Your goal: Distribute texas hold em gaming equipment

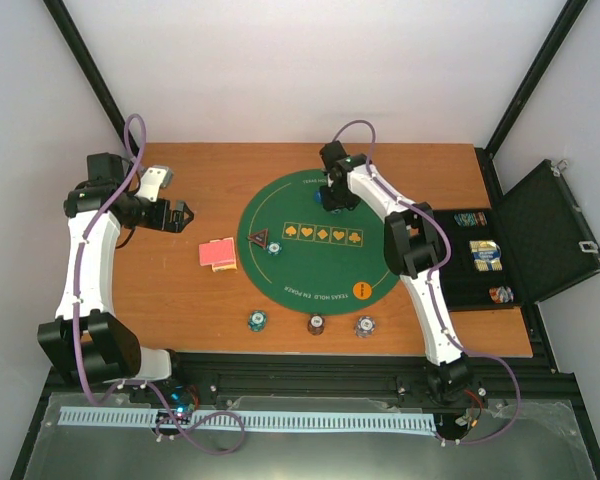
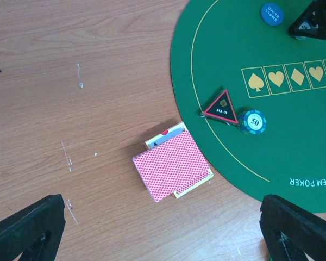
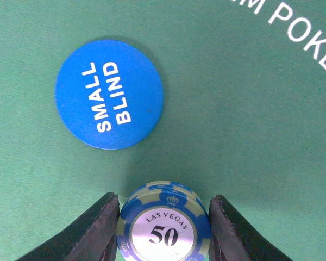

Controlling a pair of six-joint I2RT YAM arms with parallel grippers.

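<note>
Wrist view alone shows right jaws seemingly pinching a blue-white chip (image 3: 164,228).

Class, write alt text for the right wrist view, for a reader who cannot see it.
Two black fingers grip a blue-and-white 50 chip at the bottom edge. Above it, not touching, a blue SMALL BLIND disc lies on green felt.

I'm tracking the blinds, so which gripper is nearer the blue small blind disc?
Right. The right gripper holds a 50 chip just beside the small blind disc; the left gripper hovers over the table by the red cards.
</note>
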